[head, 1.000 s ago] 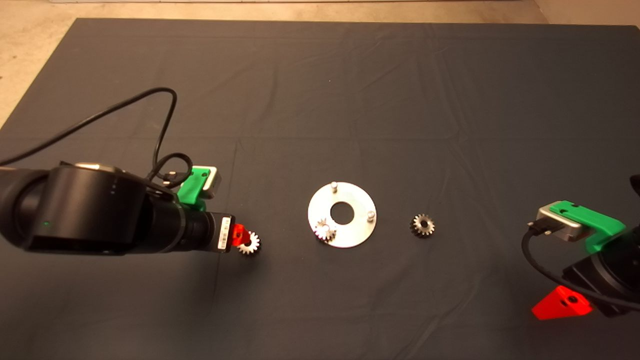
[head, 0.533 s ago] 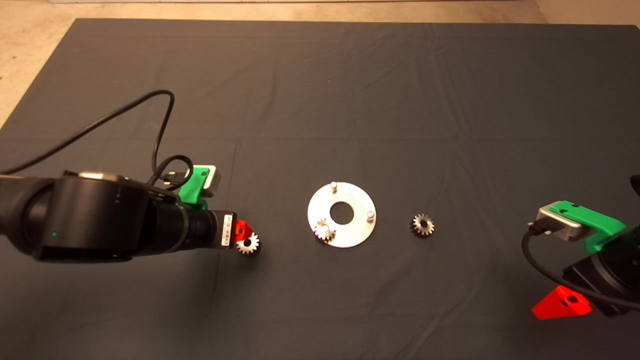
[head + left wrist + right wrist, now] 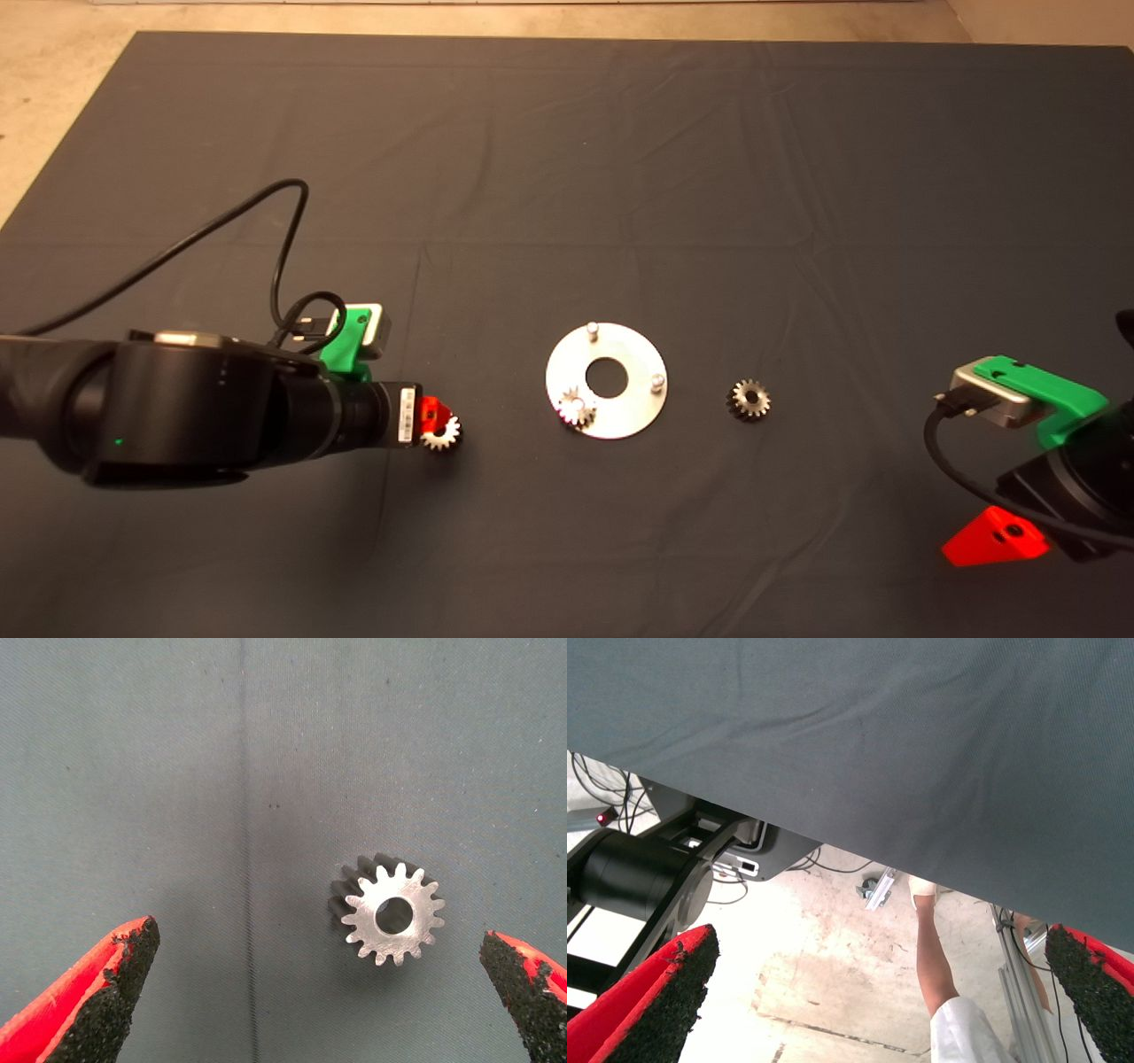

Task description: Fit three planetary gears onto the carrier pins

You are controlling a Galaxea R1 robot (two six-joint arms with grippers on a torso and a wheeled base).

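Silvery metal marks the scene: a flat round disc [image 3: 606, 380] lies near the middle of the dark mat [image 3: 567, 177], with one planetary gear [image 3: 577, 410] seated on the carrier pin at its 7 o'clock edge. Two more carrier pins stand bare, one [image 3: 593, 330] at 12 o'clock and one [image 3: 656, 382] at 3 o'clock. A second gear [image 3: 749, 399] lies flat on the mat just beyond the disc's 3 o'clock side. A third gear [image 3: 441, 432] [image 3: 391, 912] lies well off toward 9 o'clock, directly under the left gripper [image 3: 431, 416] [image 3: 328, 992], whose red fingers are spread wide either side of it, touching nothing. The right gripper [image 3: 997, 538] waits at the lower right edge, fingers spread and empty; its wrist view shows the floor and a person's leg [image 3: 935, 957].
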